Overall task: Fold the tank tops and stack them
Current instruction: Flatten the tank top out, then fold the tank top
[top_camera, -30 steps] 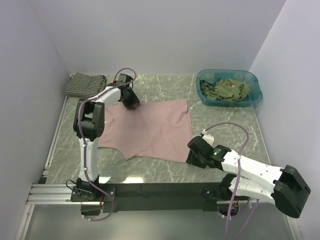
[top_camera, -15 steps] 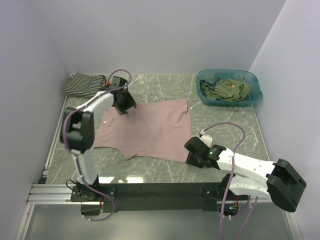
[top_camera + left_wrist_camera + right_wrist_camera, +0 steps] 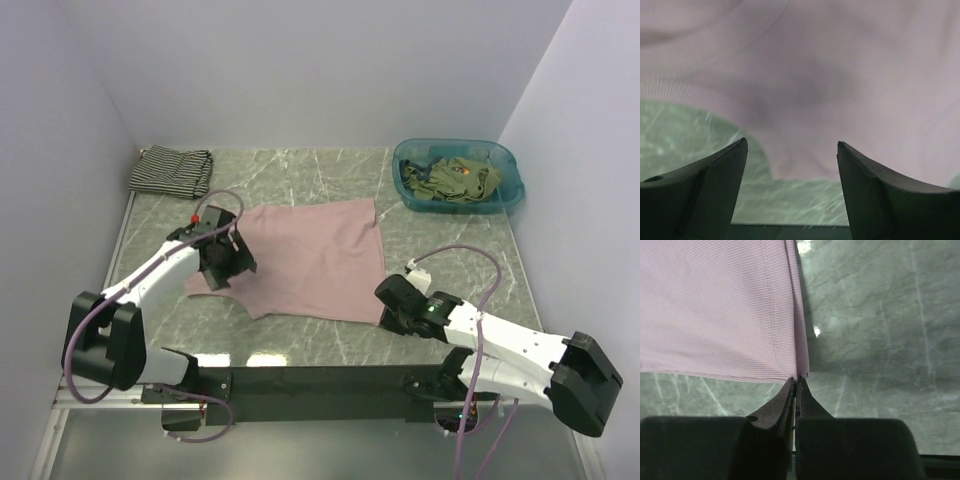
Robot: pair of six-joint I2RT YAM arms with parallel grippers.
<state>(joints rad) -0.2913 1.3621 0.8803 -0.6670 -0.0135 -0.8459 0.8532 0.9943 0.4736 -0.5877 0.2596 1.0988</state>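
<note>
Green marble table [image 3: 440, 230] holds the pink tank top [image 3: 310, 260], spread flat in the middle. The right gripper [image 3: 797, 381] pinches its near right corner, fingers pressed together. The left gripper [image 3: 791, 142] hovers over its left edge, fingers spread.

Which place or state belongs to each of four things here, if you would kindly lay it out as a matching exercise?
1. pink tank top
2. striped tank top
3. olive tank tops
4. right end effector

A. in the teal basin
B. at the far left corner
C. spread out in the middle
D. shut on the pink tank top's near right corner

Pairs: 1-C, 2-B, 3-A, 4-D
</note>
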